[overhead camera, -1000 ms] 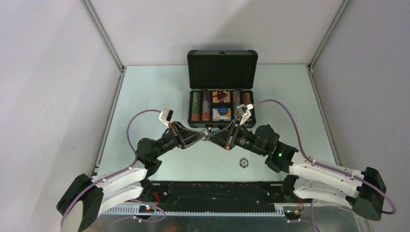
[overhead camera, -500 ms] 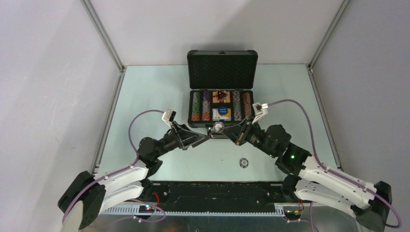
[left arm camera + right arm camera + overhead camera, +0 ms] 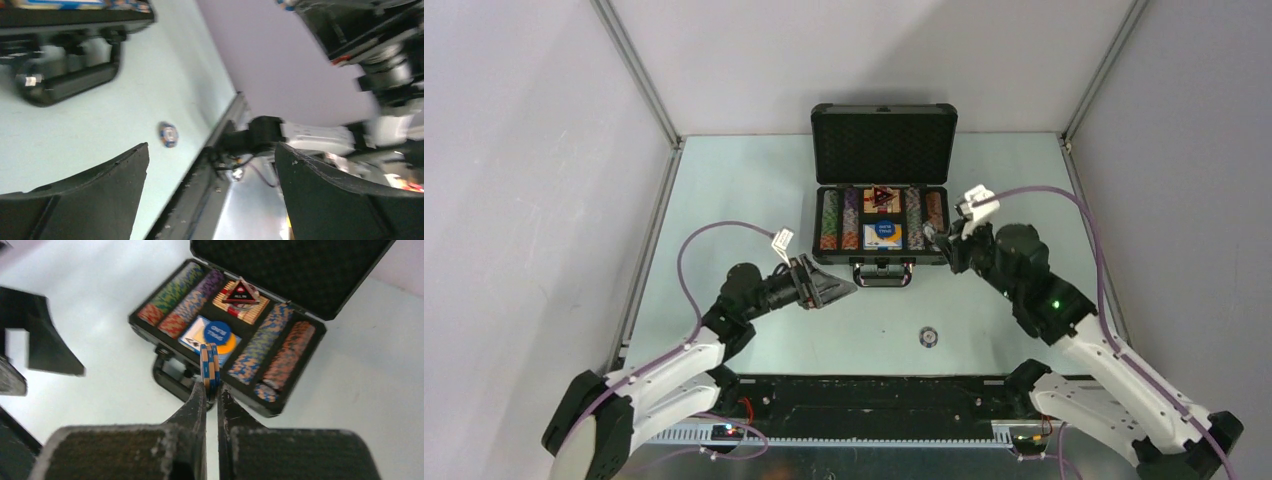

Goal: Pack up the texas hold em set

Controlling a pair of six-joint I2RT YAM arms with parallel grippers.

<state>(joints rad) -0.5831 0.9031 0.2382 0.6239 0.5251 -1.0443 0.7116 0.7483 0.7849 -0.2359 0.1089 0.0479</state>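
A small stack of blue-and-orange poker chips point(image 3: 210, 365) is pinched on edge between the tightly clenched fingers of the right end effector point(image 3: 211, 387), at the centre of the right wrist view and just above the near rim of the open briefcase point(image 3: 883, 145). The edge-on hold is judged to suit slotting the stack in the same way as the rows of chips point(image 3: 175, 295) already laid in the tray. A blue button point(image 3: 217, 333) and a triangular marker point(image 3: 241, 292) are seen in the middle compartments. The left end effector point(image 3: 842, 290) is released, with its jaws spread wide and nothing between them. It is placed left of centre in the overhead view, short of the case handle point(image 3: 882, 273), presumably to leave room for the other arm. A lone chip point(image 3: 929, 337) is left on the surface point(image 3: 754, 200) at lower centre, well apart from the briefcase, and is not yet packed. The surface is pale green and matt. It is enclosed by plain grey-white walls point(image 3: 524, 150) with metal posts point(image 3: 639, 75) at the corners, and a dark rail point(image 3: 874, 395) runs along the bottom edge between the arm bases.
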